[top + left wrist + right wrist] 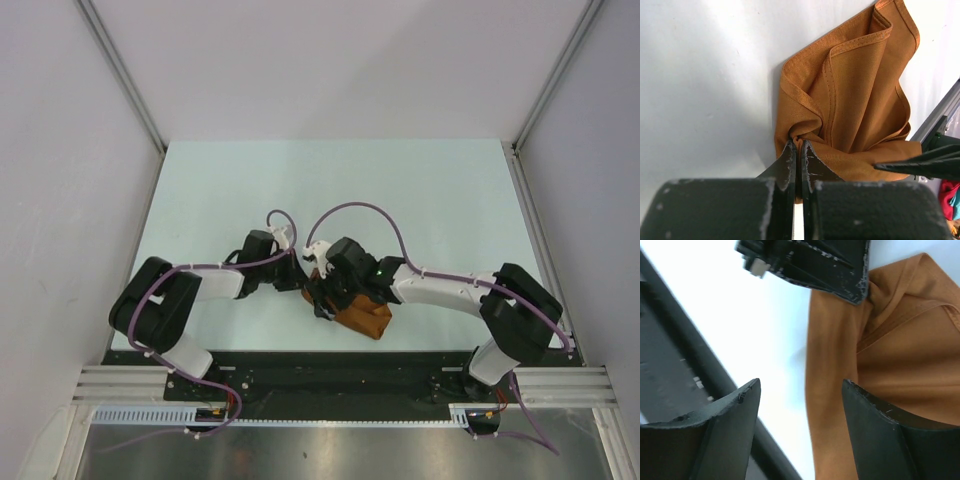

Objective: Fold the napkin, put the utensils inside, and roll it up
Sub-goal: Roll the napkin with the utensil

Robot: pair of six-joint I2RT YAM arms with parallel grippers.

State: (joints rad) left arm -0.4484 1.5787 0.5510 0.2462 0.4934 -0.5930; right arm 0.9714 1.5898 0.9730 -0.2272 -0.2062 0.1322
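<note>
The rust-orange napkin (362,317) lies crumpled near the table's front edge, partly under both grippers. In the left wrist view the napkin (855,100) is bunched in folds, and my left gripper (797,145) is shut on a pinch of its edge. My left gripper shows in the top view (297,275) just left of the cloth. My right gripper (801,384) is open, its jaws wide apart over the napkin's (905,365) near edge, holding nothing. It shows in the top view (325,300) over the cloth's left end. The fork is out of view.
The pale table (330,190) is walled on three sides. A dark rail (330,365) runs along the front edge close to the napkin; it shows in the right wrist view (670,365). The left gripper's fingers (840,270) show at the top there.
</note>
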